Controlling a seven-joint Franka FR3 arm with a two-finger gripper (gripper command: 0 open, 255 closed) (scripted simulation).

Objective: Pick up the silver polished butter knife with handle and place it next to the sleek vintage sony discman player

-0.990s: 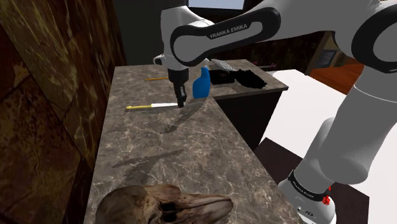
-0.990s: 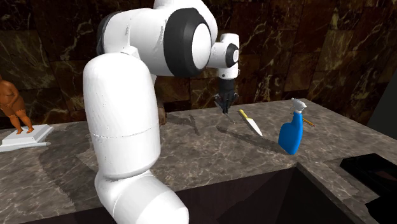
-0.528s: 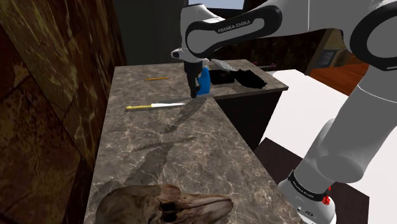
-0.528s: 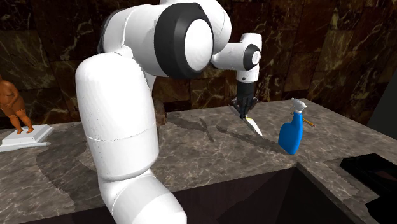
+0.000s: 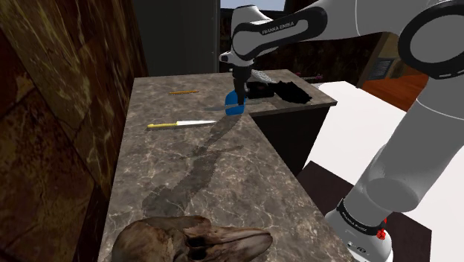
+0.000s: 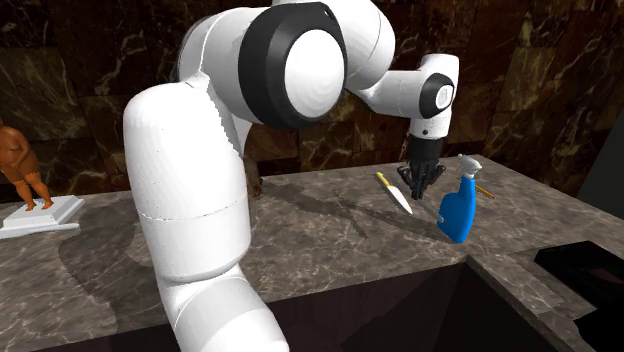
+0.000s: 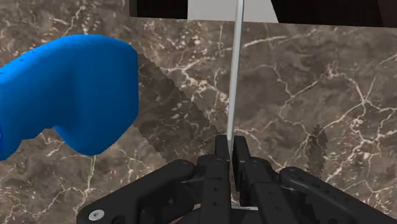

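My black gripper (image 7: 231,139) is shut on a thin silver butter knife (image 7: 236,76), seen edge-on as a narrow strip running out from between the fingers. The gripper (image 5: 239,95) hangs low over the marble counter (image 5: 208,171), right beside a blue spray bottle (image 5: 234,104). In the second exterior view the gripper (image 6: 418,184) sits between the bottle (image 6: 457,208) and a yellow-handled knife (image 6: 393,192) lying flat on the counter. Black devices (image 5: 279,91) and a grey oval object (image 5: 260,77) lie on the counter's far right part; I cannot tell which is the discman.
The yellow-handled knife (image 5: 182,123) and a pencil (image 5: 184,91) lie on the counter's far half. A brown skull (image 5: 193,238) rests at the near end. A small figurine on a white base (image 6: 30,180) stands at the second exterior view's left. The blue bottle (image 7: 63,89) is close beside the fingers.
The gripper has travelled from the yellow-handled knife's tip toward the shoulder view's right, ending beside the blue spray bottle. The yellow-handled knife and the bottle have stayed put.
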